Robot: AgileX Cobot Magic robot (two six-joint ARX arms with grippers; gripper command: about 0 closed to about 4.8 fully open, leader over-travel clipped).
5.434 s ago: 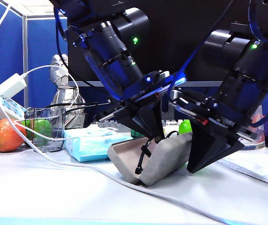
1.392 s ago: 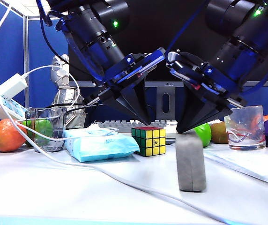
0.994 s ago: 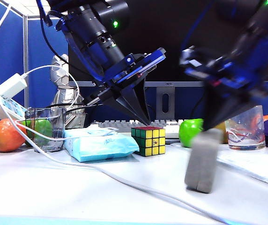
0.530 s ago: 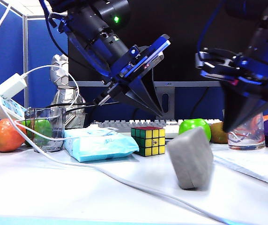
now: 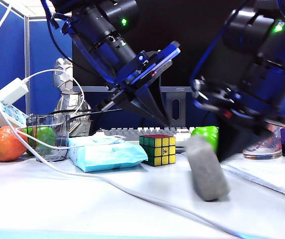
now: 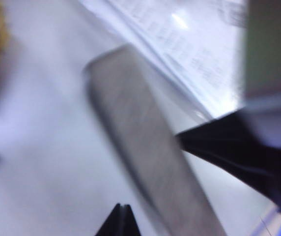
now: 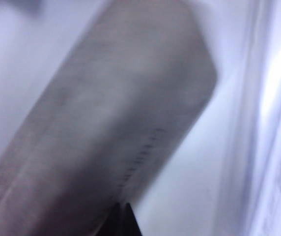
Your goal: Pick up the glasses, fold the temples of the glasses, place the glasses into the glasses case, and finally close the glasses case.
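One white cable (image 5: 132,191) crosses the front of the bench (image 5: 58,209). Behind it the closed glasses case (image 5: 207,168) stands tilted on its end, blurred. The right gripper (image 5: 227,149), fingers pressed together, slants down just beside the case. The left gripper (image 5: 166,119), fingers likewise together, hangs above the Rubik's cube (image 5: 157,149), arm sloping down from the upper left.

arms (image 5: 107,35): black, blue trim | LEDs: green | fingers (image 5: 152,107): seemingly black wedges
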